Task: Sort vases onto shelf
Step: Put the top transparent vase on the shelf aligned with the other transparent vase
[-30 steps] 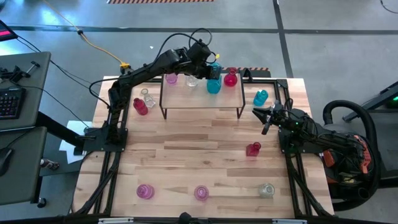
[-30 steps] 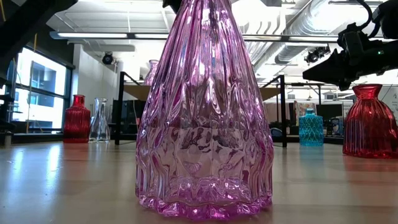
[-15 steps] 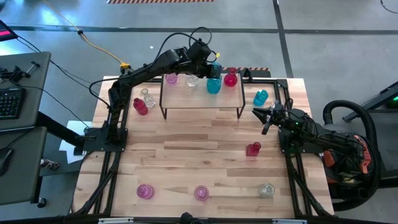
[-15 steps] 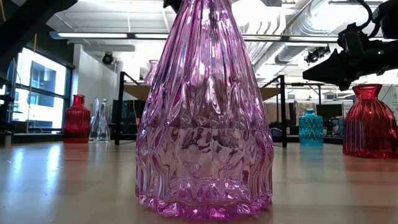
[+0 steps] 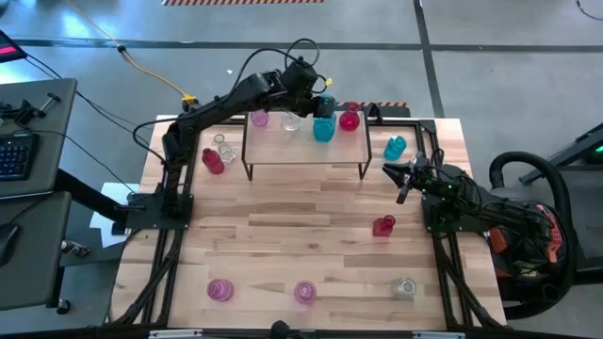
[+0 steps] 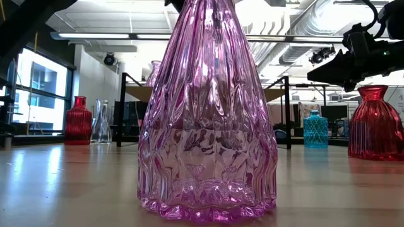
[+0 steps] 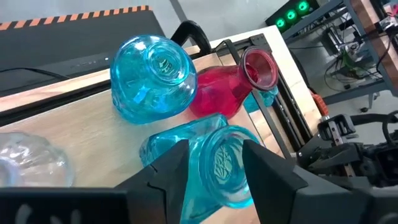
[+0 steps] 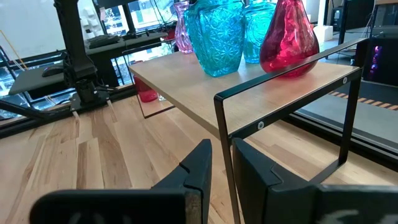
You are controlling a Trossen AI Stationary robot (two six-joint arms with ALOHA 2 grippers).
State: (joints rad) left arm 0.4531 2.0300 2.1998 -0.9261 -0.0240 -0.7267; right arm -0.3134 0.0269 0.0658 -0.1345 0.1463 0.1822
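Not quite halfway: five vases on the shelf (image 5: 306, 151), seven left on the bench (image 5: 283, 235). Left gripper (image 7: 214, 163) jaws straddle a teal vase (image 7: 217, 165), loosening; right gripper (image 8: 221, 163) jaws nearly together, empty.

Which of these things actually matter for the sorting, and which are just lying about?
Part of the job:
- small translucent glass vases, pink, clear, teal and red
- low light-wood shelf on black metal legs
- left gripper, at a teal vase on the shelf

Lying about:
- black keyboard
- yellow cable
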